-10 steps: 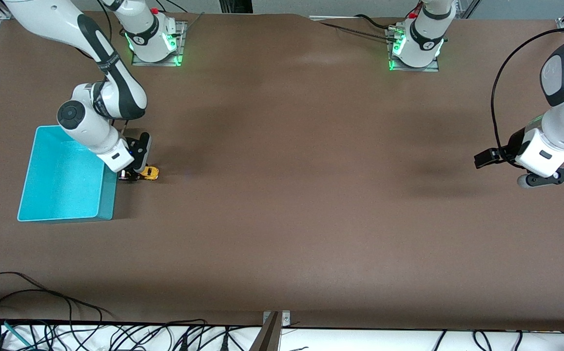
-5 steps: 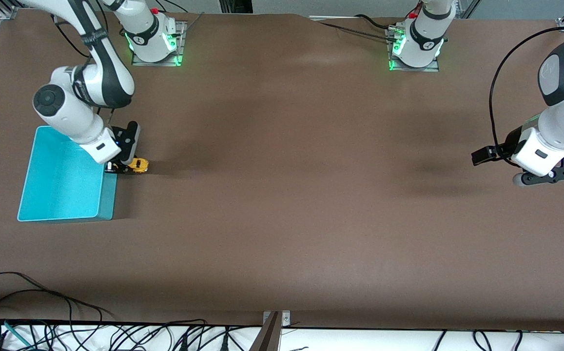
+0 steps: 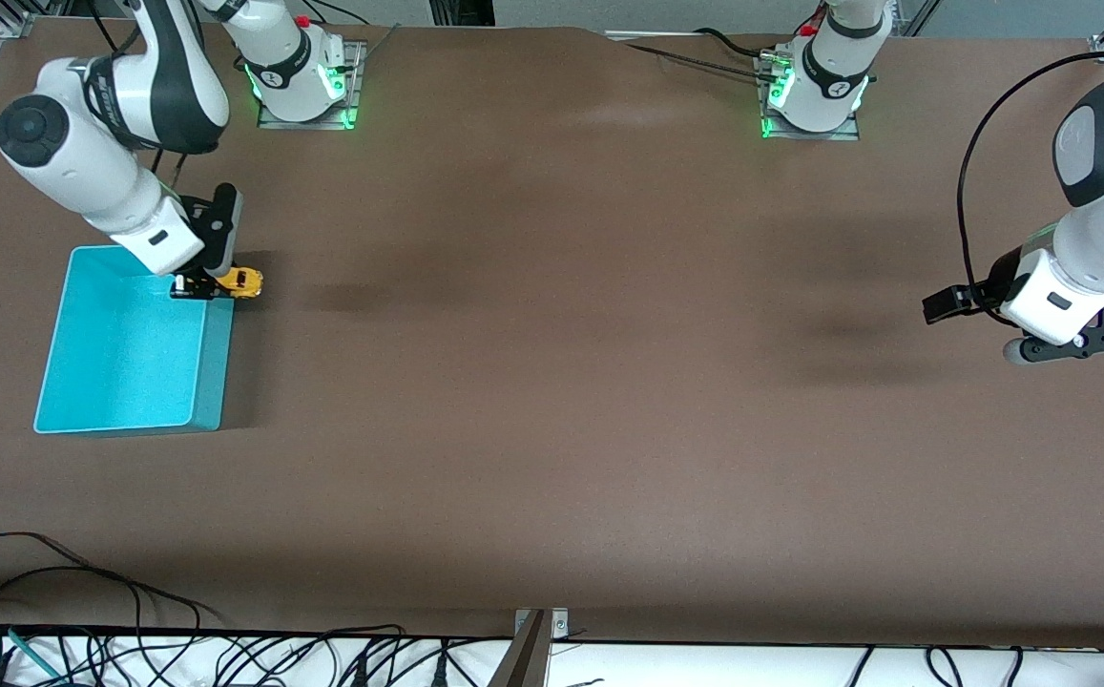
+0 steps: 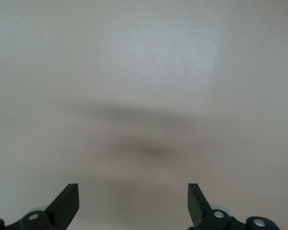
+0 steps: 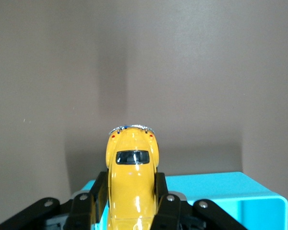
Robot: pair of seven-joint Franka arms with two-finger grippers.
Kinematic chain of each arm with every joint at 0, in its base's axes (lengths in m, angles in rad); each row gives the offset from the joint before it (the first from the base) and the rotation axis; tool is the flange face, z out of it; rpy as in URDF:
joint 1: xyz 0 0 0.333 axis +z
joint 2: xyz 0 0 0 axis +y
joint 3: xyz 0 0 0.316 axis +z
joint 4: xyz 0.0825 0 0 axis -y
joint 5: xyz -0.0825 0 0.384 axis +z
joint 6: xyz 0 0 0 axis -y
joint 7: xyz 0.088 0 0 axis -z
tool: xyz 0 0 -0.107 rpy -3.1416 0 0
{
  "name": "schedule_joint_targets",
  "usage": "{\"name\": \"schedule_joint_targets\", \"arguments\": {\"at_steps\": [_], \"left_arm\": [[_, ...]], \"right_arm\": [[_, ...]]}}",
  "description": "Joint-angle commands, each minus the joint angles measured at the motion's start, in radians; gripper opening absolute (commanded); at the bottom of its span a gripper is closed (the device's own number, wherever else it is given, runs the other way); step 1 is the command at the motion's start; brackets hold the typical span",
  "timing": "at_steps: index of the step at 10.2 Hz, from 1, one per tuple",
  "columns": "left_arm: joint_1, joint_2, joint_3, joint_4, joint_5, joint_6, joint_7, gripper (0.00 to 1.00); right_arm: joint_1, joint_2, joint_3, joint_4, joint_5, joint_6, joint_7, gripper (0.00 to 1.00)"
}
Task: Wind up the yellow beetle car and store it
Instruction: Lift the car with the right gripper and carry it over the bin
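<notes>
The right gripper (image 3: 197, 284) is squeezing the yellow beetle car (image 3: 239, 281) up in the air, over the edge of the turquoise bin (image 3: 103, 382). It probably should move further over the bin, go low, then let go gently. The left gripper (image 3: 1072, 345) waits, fingers wide apart.

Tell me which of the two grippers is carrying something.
The right gripper, shut on the tiny yellow beetle car over the turquoise plastic bin's rim; the left gripper hangs open, empty.
</notes>
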Motion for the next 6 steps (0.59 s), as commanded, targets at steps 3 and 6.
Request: {"name": "schedule_joint_targets", "arguments": {"at_steps": [3,6], "left_arm": [[0.0,0.004,0.003,0.018,-0.015,-0.028,0.017,1.0],[0.0,0.004,0.003,0.017,-0.016,-0.028,0.017,1.0]], "right_arm": [[-0.038,0.08,-0.138,0.057,-0.002,-0.004,-0.314,0.0],[-0.143,0.253,-0.16,0.188,0.002,0.013,-0.524,0.0]]}}
